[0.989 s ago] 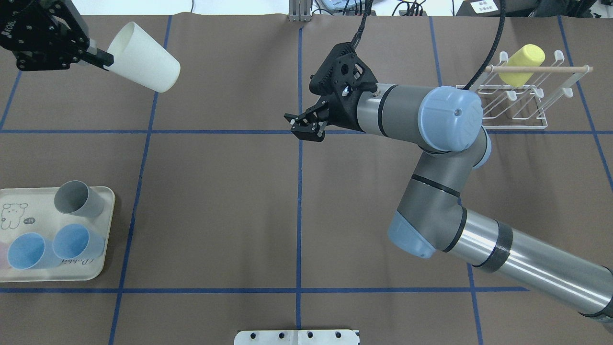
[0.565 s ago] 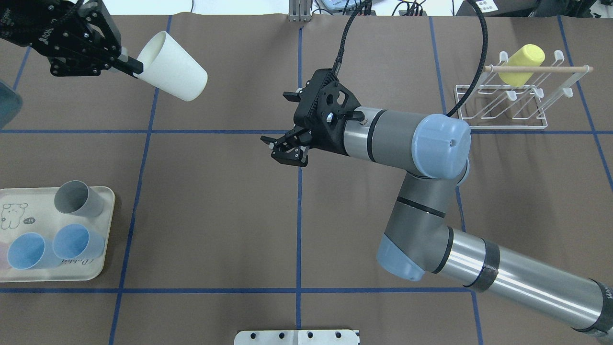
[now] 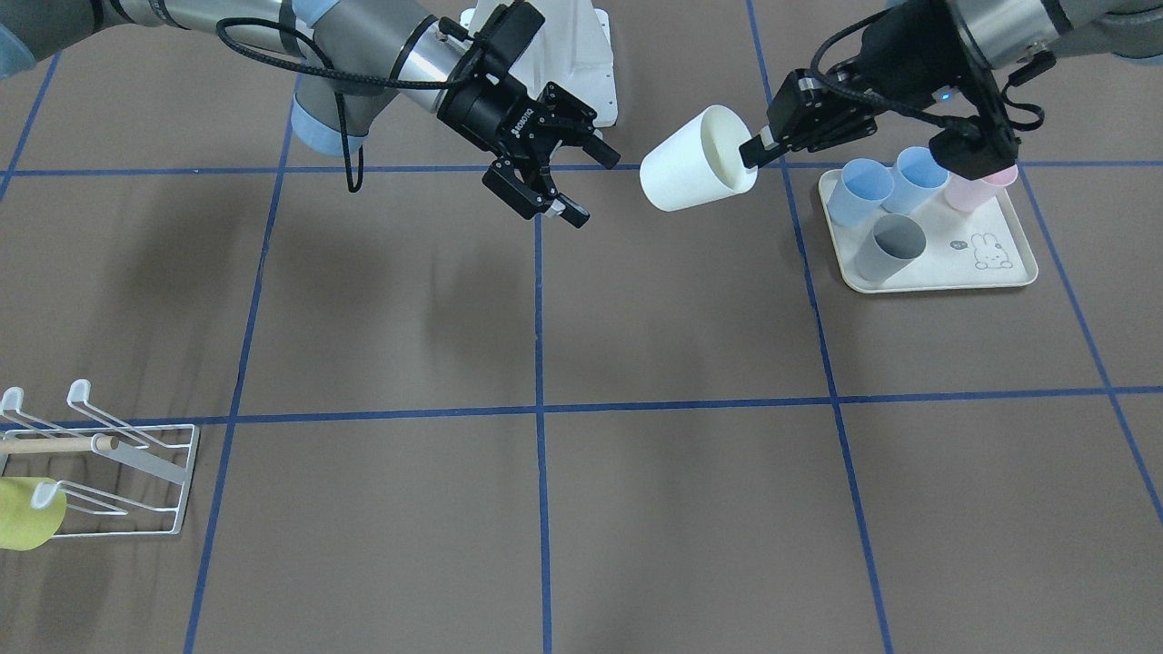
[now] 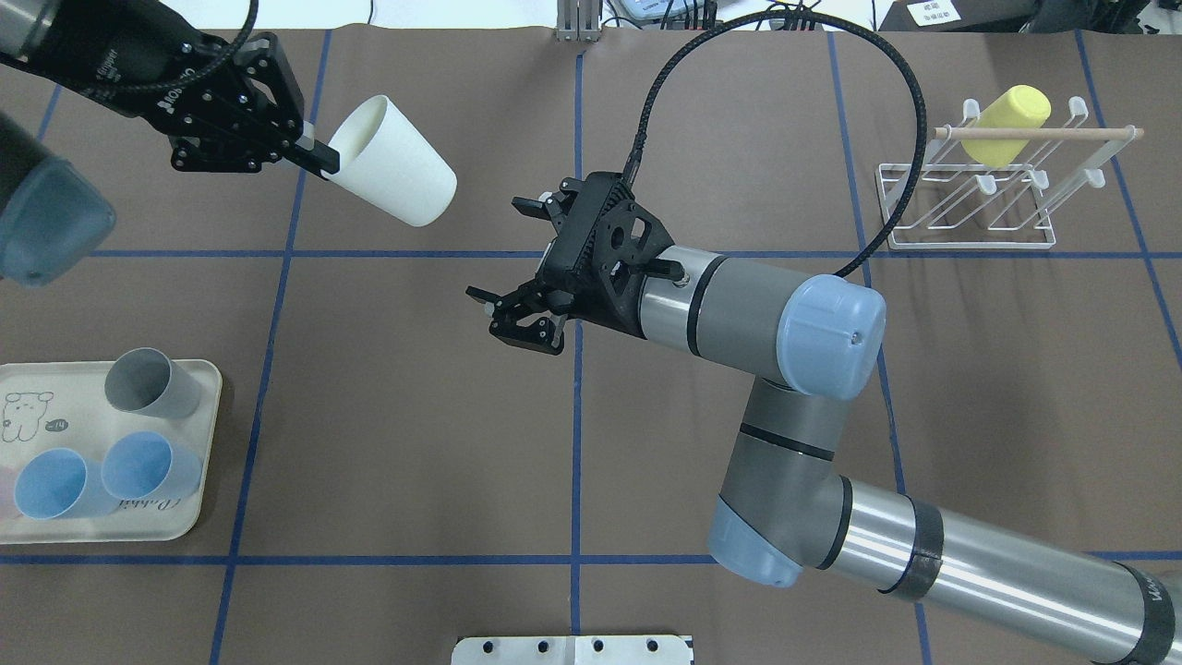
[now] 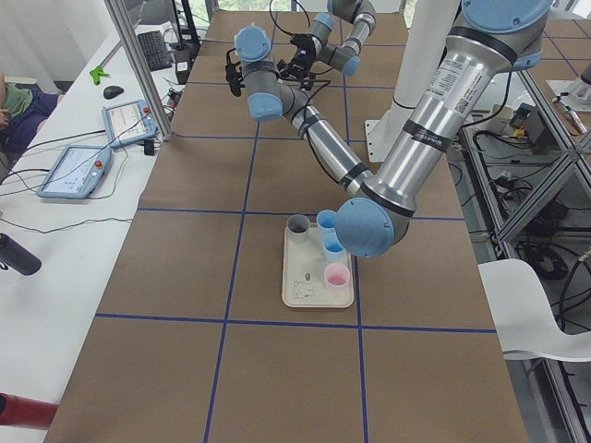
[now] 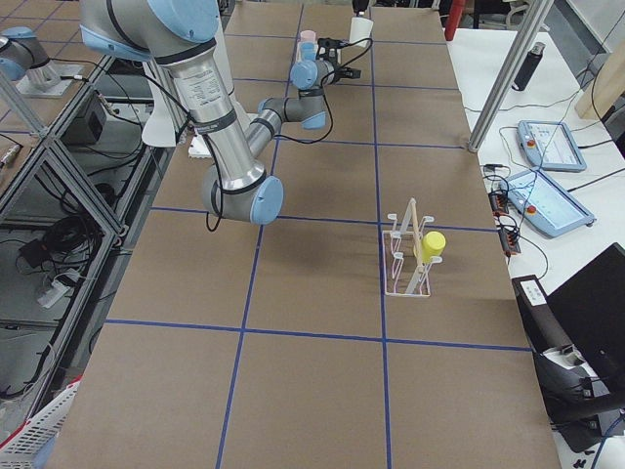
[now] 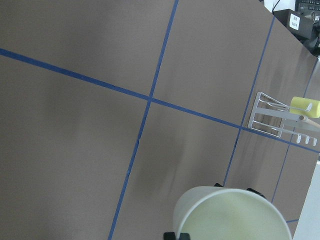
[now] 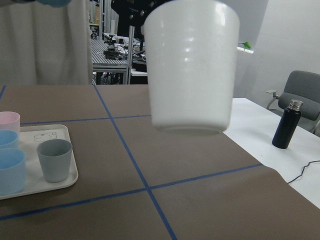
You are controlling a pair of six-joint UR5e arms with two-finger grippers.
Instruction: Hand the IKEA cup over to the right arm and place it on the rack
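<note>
- Overhead exterior: the right arm (image 4: 739, 314) has swung away from the rack side toward mid-surface over the last second. It carries its gripper toward the incoming cup.
- The left arm (image 4: 42, 217) has come in from the far corner and brought the cup across toward the right gripper.
- The rack (image 4: 1080, 133) has not moved and lies well behind the right gripper, on its wrist side. One yellow cup (image 4: 1005, 125) hangs on it.
- The IKEA cup (image 4: 397, 185) is white, held in the air and tilted, with its base leading toward the right gripper. The two are apart and not touching, and the gap is clearly smaller than a second ago. In the right wrist-mounted view the cup fills the upper centre, straight ahead.
- The left gripper (image 4: 325, 159) is clamped on the cup's rim, one finger inside the mouth and one outside. The hold is unchanged.
- The right gripper (image 4: 506, 319) has its fingers spread with nothing between them. The cup lies ahead and off to one side.
- Judgement: this is the hand-over approach and no transfer has happened yet. The cup body must sit between the spread fingers before the left gripper lets go.
</note>
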